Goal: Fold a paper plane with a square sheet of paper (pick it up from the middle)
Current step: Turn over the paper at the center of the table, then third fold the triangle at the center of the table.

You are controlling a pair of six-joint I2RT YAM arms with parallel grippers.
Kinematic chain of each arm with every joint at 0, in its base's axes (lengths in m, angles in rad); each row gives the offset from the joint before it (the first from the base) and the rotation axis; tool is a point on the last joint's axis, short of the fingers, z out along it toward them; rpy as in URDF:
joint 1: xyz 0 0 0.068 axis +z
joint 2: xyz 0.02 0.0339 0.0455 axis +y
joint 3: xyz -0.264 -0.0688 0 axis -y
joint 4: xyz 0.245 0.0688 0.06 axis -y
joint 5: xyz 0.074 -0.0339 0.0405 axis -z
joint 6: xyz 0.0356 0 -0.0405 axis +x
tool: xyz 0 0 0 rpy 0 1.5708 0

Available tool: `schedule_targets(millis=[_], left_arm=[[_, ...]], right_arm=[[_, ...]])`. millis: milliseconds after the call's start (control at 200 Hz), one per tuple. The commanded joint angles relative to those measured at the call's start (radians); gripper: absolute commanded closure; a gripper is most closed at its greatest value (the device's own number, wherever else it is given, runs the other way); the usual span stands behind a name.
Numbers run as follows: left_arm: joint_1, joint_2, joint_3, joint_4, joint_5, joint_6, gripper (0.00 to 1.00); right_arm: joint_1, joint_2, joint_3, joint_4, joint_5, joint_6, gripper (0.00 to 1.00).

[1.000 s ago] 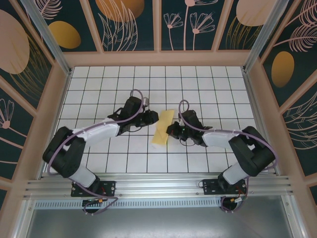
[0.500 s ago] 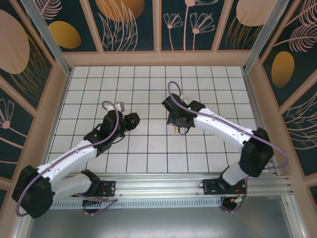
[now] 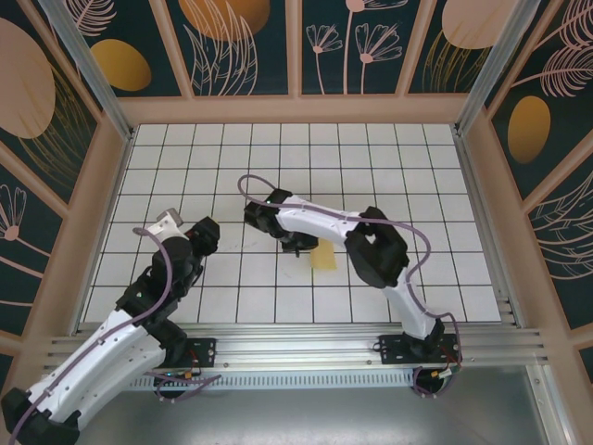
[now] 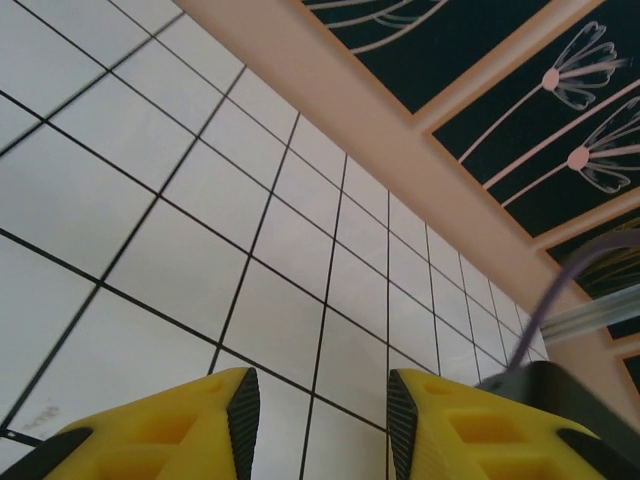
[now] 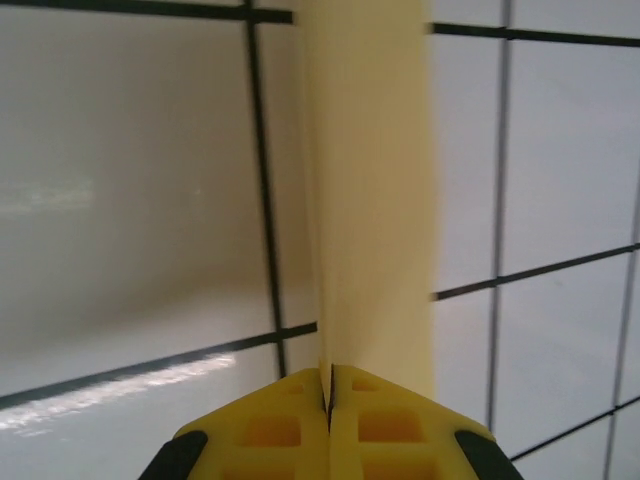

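Top external view: two arms are reaching over one gridded table, with one paper plane between them. The right gripper is clamping the yellow plane, which is trailing toward 4 o'clock from it; seen from the right wrist, the fold is running toward 12 o'clock from pressed-together jaws. The left gripper, well apart at 9 o'clock, is standing with jaws parted.

My left arm and my right arm have white shells with black joints. A thin lilac cable runs along each. My left pincer and right pincer have yellow plastic fingers with square hollows and black edges. My bases are black.
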Motion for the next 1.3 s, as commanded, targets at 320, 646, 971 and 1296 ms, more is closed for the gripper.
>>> schedule_targets(millis=[320,646,971,1296], left_arm=[[0.005,0.019,0.066,-0.110,0.051,0.105,0.57],[0.004,0.439,0.097,0.201,0.509,0.106,0.66],[-0.035,1.006,0.371,0.271,0.782,0.113,0.78],[-0.054,1.215,0.462,0.244,0.828,0.118,0.80]], right_arm=[[0.014,-0.057,0.042,0.253,-0.219,-0.090,0.53],[-0.197,-0.752,-0.828,0.946,-0.392,-0.080,0.48],[-0.404,-0.961,-1.239,1.252,-0.694,-0.086,0.55],[-0.400,-0.916,-1.283,1.295,-0.711,-0.058,0.55]])
